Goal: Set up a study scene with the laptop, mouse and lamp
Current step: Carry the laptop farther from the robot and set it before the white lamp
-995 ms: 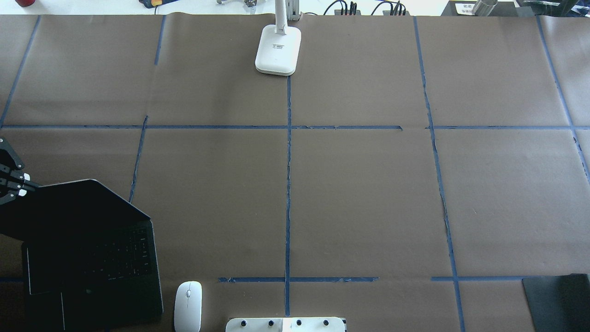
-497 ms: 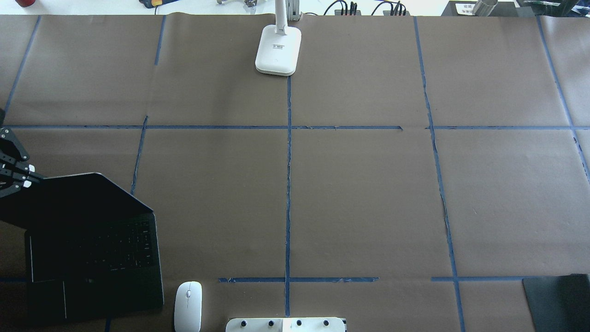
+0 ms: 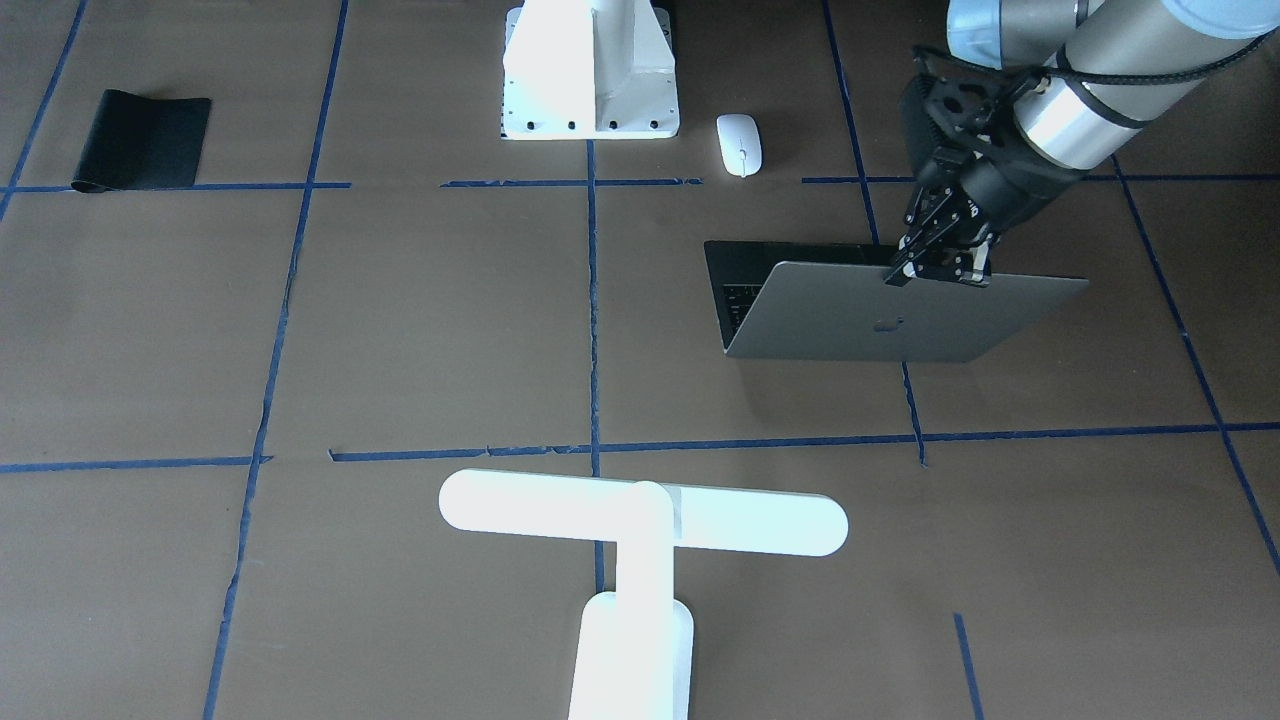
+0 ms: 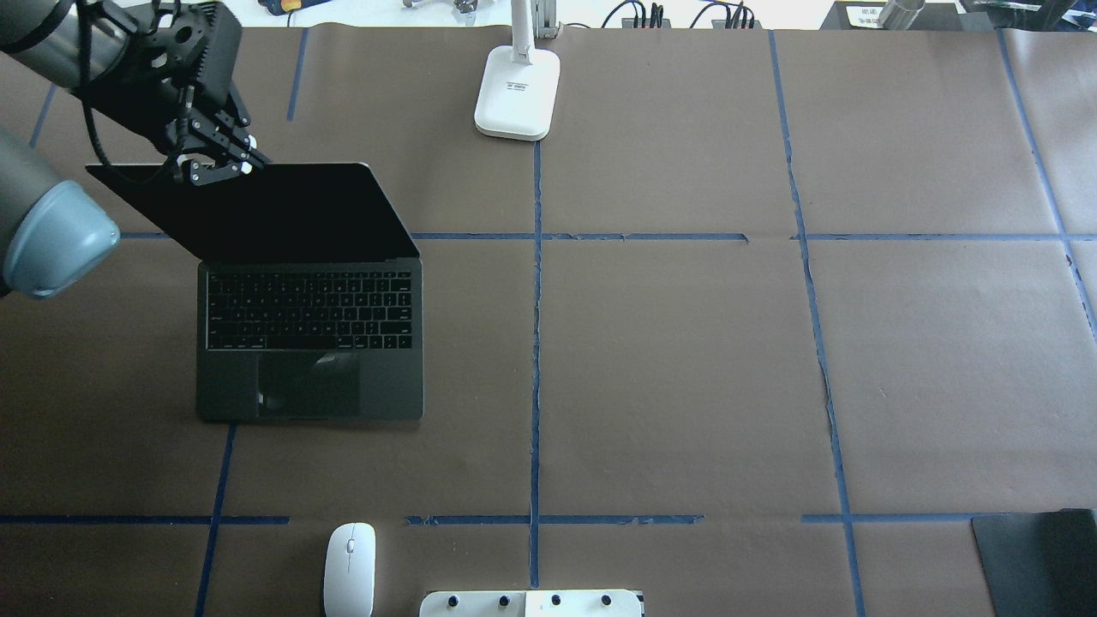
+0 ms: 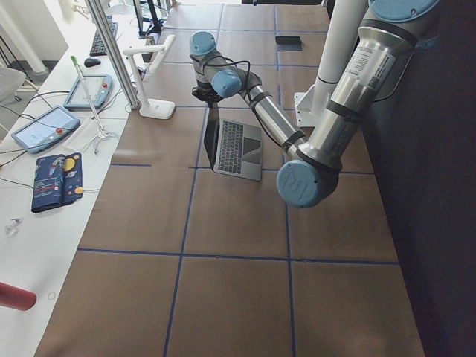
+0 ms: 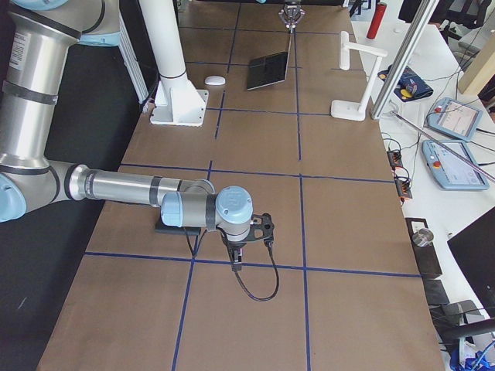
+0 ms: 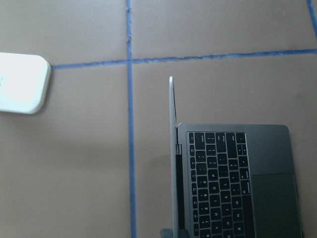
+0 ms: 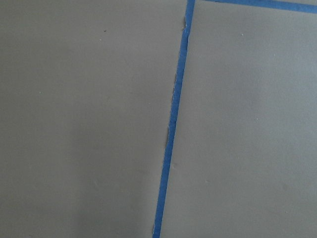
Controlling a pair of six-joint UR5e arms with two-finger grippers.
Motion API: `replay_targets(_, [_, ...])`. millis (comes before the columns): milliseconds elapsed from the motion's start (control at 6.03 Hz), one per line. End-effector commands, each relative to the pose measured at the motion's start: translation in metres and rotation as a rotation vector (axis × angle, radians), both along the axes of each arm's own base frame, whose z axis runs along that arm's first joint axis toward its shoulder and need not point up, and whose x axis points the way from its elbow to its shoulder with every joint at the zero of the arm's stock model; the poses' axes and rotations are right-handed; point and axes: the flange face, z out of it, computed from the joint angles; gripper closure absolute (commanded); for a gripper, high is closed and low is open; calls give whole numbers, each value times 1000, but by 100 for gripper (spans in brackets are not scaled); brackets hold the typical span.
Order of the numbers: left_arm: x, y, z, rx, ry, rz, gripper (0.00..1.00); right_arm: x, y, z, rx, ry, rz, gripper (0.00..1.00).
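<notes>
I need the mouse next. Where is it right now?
In the overhead view the mouse lies near the bottom edge, just left of the white base block and robot-side of the open laptop.

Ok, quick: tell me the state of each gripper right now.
Left gripper: closed on the top edge of the laptop lid.
Right gripper: cannot tell; only the side view shows it.

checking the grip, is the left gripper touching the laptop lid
Touching. In the exterior front-facing view the left gripper pinches the top edge of the laptop lid, no gap.
</notes>
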Motion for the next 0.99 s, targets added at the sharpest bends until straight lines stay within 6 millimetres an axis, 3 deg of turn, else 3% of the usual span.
replay_targets(0, [51, -50, -59, 36, -38, -36, 98, 0, 1, 2, -5, 0, 1, 0])
replay_targets(166, [92, -59, -97, 27, -82, -60, 98, 0, 1, 2, -5, 0, 1, 0])
replay_targets(497, [170, -28, -113, 2, -120, -89, 92, 0, 1, 6, -13, 0, 0, 0])
replay_targets(663, [198, -22, -129, -31, -123, -113, 89, 0, 1, 9, -17, 2, 0, 0])
replay_targets(829, [213, -36, -152, -103, -122, -154, 86, 0, 1, 9, -18, 2, 0, 0])
